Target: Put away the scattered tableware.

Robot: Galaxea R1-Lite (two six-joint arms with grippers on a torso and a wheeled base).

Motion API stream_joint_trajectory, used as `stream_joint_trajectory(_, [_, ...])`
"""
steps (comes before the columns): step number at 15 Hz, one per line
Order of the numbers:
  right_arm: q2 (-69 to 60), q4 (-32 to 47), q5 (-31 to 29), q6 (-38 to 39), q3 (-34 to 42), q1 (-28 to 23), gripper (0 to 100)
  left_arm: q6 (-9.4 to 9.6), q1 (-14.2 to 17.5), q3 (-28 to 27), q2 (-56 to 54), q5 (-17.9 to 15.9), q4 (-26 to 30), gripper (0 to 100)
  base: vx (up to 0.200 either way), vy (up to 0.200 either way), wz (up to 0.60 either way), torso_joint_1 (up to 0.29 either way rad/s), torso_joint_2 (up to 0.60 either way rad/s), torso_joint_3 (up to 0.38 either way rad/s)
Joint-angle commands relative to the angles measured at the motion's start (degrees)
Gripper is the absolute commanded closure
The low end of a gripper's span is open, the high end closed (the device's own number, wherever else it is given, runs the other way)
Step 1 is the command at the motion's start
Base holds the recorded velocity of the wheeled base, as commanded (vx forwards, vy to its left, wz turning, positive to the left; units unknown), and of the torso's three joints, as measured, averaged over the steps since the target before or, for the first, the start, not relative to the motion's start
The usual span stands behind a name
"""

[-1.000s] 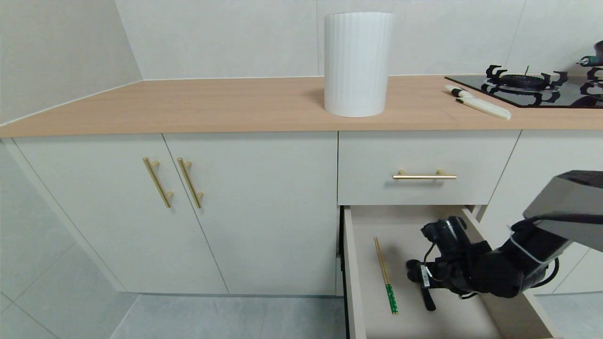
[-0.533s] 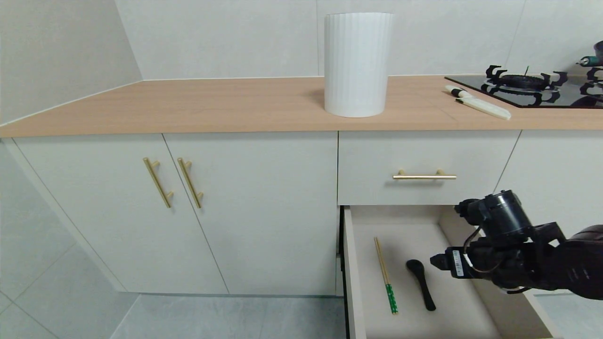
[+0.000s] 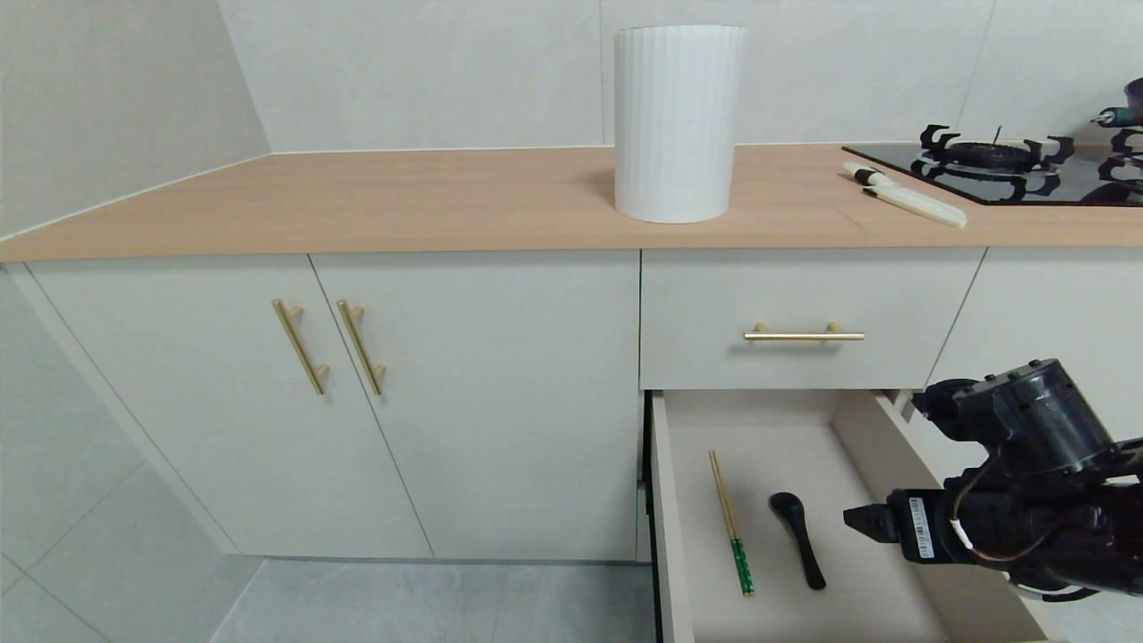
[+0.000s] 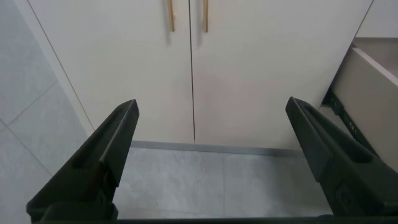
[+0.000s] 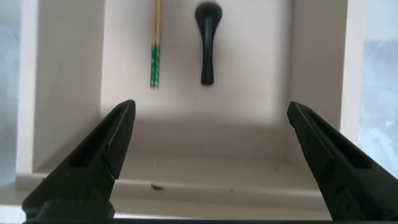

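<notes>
The spoon (image 3: 801, 545) and chopsticks (image 3: 730, 522) lie stored in the open drawer (image 3: 668, 536), so the right end effector (image 5: 209, 106) nearby is spread wide, empty

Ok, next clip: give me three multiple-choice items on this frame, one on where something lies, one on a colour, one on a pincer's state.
1. Where does the black spoon lie?
A) on the counter
B) in the open drawer, beside the chopsticks
C) on the stove

2. What colour are the chopsticks' patterned ends?
A) red
B) green
C) blue

3. The right pincer is:
A) open and empty
B) shut on the spoon
C) shut on the chopsticks

Answers:
1 B: the head view shows it on the drawer floor, next to the chopsticks.
2 B: the ends nearest the drawer front are green.
3 A: its jaws stand wide apart with nothing between them.
</notes>
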Motion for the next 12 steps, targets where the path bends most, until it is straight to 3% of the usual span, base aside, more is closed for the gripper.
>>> stream_joint_trajectory(1, [-0.6,0.0,0.1,0.1,1.9,0.8,0,-0.01,0.0,0.0,0.0,0.0,-0.1,0,0.0,0.0,0.0,0.0,0.0,0.0])
stream_joint_trajectory(2, [-0.8,-0.1,0.1,0.2,2.7,1.3,0,-0.01,0.0,0.0,0.0,0.0,0.0,0,0.0,0.0,0.0,0.0,0.0,0.0])
stream_joint_trajectory(8, [-4.1,0.1,-0.2,3.1,6.2,5.3,0,-0.1,0.0,0.0,0.0,0.1,0.0,0,-0.2,0.0,0.0,0.002,0.0,0.005])
stream_joint_trajectory(12, [-7.3,4.5,-0.1,3.1,7.5,6.4,0,-0.28,0.0,0.0,0.0,0.1,0.0,0,0.0,0.0,0.0,0.0,0.0,0.0])
